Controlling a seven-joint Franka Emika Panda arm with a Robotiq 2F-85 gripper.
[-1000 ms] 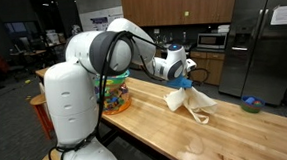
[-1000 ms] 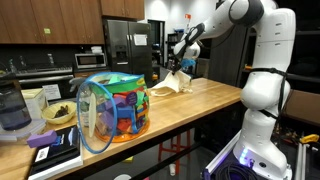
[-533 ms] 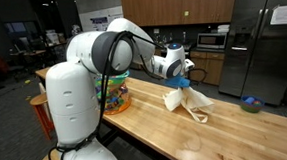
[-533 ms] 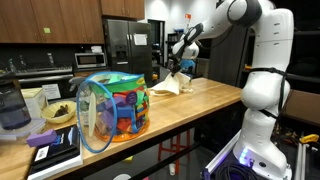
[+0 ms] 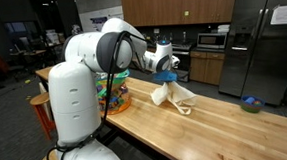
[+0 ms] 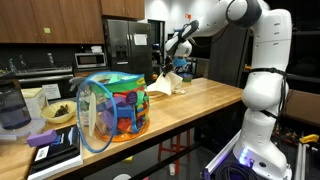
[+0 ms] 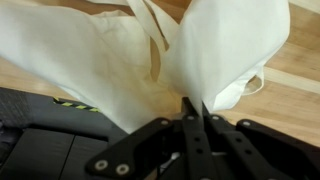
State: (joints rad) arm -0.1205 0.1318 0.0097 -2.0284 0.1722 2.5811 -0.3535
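I have the gripper [image 7: 195,105] pressed together on a fold of the cream cloth bag [image 7: 110,60]. In the wrist view the two fingers meet with the fabric pinched between them and the rest billowing away from the tips. In both exterior views the bag [image 5: 175,94] hangs from the gripper [image 5: 167,78] above the bench [image 5: 241,124]. It sits beyond the colourful mesh basket [image 6: 113,108] in the second exterior view, well apart from it. Its lower folds and one strap loop [image 5: 183,110] look to rest on the wood, though I cannot be sure of the contact from here. I judge this to be the carry: the grip is made and the bag [image 6: 165,87] is partly raised. The next move calls for a steady, unhurried carry nearer the basket and down onto the bench so the thin pinch does not slip. It also needs enough height on the way for the trailing strap to clear the bench without dragging towards the basket.
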